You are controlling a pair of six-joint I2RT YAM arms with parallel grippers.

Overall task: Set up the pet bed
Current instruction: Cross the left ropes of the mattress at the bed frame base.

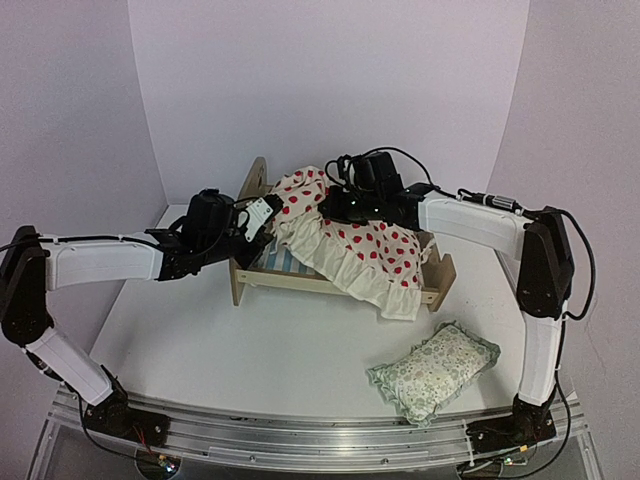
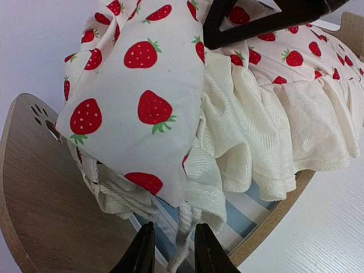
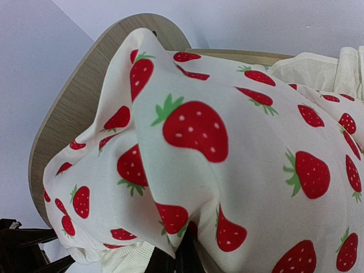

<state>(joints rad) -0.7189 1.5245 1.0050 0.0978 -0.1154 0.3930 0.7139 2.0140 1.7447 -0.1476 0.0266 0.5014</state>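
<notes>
The pet bed [image 1: 300,283] stands mid-table, its arched wooden headboard [image 2: 45,187] at the left and its blue-and-white striped base [image 2: 250,210] showing under the fabric. A cream cushion with red strawberries and a frilled edge [image 1: 370,250] lies bunched and askew across the bed, spilling over the front rail. My right gripper [image 1: 335,205] is above the bed near the headboard, shut on a gathered fold of the cushion [image 3: 227,142]. My left gripper [image 2: 174,250] is at the bed's front left corner with its fingers apart. A white cord [image 2: 185,236] from the cushion's corner hangs between them.
A small green floral frilled pillow [image 1: 435,368] lies on the white table in front of the bed, to the right. The low footboard [image 1: 440,280] is at the bed's right end. Lilac walls close in at the back and both sides.
</notes>
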